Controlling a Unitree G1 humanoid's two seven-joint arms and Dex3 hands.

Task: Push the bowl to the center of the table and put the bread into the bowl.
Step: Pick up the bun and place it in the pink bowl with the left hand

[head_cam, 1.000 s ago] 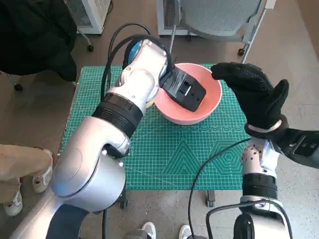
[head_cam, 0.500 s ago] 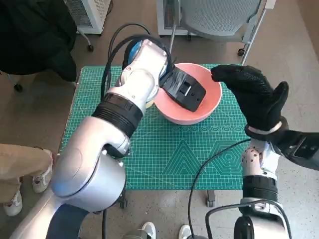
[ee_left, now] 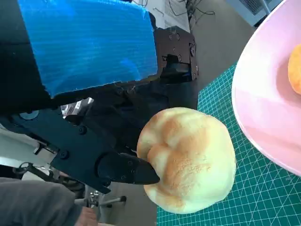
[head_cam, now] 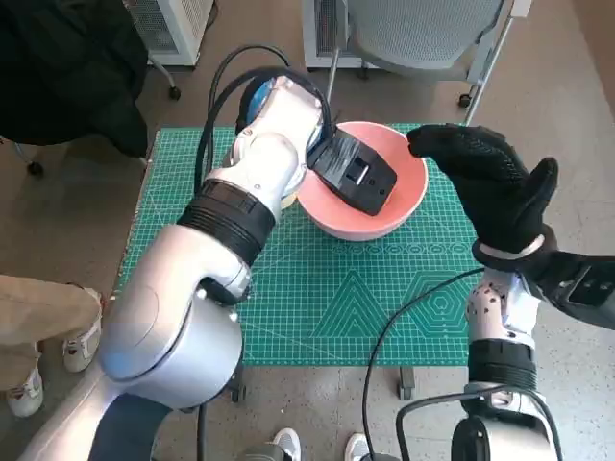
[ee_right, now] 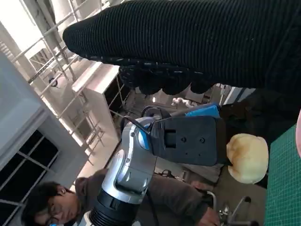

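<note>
The pink bowl [head_cam: 366,217] stands on the far middle of the green mat [head_cam: 336,307]; the black camera box on my left wrist covers much of its inside. My left hand [head_cam: 254,97] reaches down beside the bowl's left rim, mostly hidden under the forearm. In the left wrist view its black fingers [ee_left: 124,169] grip a round golden bread bun [ee_left: 188,157] just outside the bowl's rim [ee_left: 263,108]. The bun [ee_right: 248,157] also shows in the right wrist view. My gloved right hand [head_cam: 490,182] hovers to the right of the bowl, fingers together and thumb apart, holding nothing.
An orange item [ee_left: 295,70] lies inside the bowl. A grey chair [head_cam: 423,38] stands beyond the table, and a dark coat [head_cam: 67,67] is at the far left. A person's leg [head_cam: 38,317] is left of the table; a seated person [ee_right: 47,202] shows in the right wrist view.
</note>
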